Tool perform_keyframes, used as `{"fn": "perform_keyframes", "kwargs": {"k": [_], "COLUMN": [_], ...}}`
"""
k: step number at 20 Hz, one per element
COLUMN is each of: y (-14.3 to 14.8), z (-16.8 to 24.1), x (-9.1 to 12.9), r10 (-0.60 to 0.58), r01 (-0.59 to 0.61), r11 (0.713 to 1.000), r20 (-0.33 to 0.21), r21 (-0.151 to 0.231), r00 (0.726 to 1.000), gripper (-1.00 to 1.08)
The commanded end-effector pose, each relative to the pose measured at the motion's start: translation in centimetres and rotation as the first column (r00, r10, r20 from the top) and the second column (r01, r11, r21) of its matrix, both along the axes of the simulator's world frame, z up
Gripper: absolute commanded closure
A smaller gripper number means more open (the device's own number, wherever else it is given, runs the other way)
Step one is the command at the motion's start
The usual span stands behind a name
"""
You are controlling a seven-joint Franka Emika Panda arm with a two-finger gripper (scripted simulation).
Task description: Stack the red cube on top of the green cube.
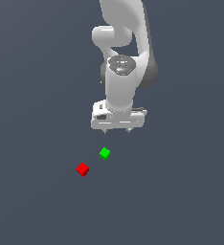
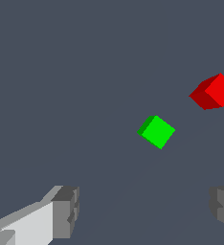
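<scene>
Plain dark grey-blue floor [image 1: 32, 201]

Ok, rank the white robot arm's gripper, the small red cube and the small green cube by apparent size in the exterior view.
1. White gripper, by far the largest.
2. Red cube, somewhat larger than the green cube.
3. Green cube.

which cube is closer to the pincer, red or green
The green cube. It lies nearer the pincer; the red cube sits further off, toward the exterior view's left. Neither is held.
</scene>
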State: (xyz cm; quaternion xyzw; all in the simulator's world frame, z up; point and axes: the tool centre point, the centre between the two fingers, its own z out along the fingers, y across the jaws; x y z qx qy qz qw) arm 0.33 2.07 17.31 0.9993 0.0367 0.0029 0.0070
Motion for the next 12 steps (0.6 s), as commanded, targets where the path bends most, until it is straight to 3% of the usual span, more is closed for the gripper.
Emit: {"fn": "perform_keyframes", "kwargs": {"k": [1,12], "y": [0.0,-1.4], "z": [0.0,-1.3], "x": [0.0,2.0], "r10": [0.000,-0.091], "r01": [0.000,0.091], "r11": [1.000,0.996], "r20": [0.000,0.000], "r21": [0.000,0.001], "r00": [1.000,0.996], "gripper": [-0.92,-0.92]}}
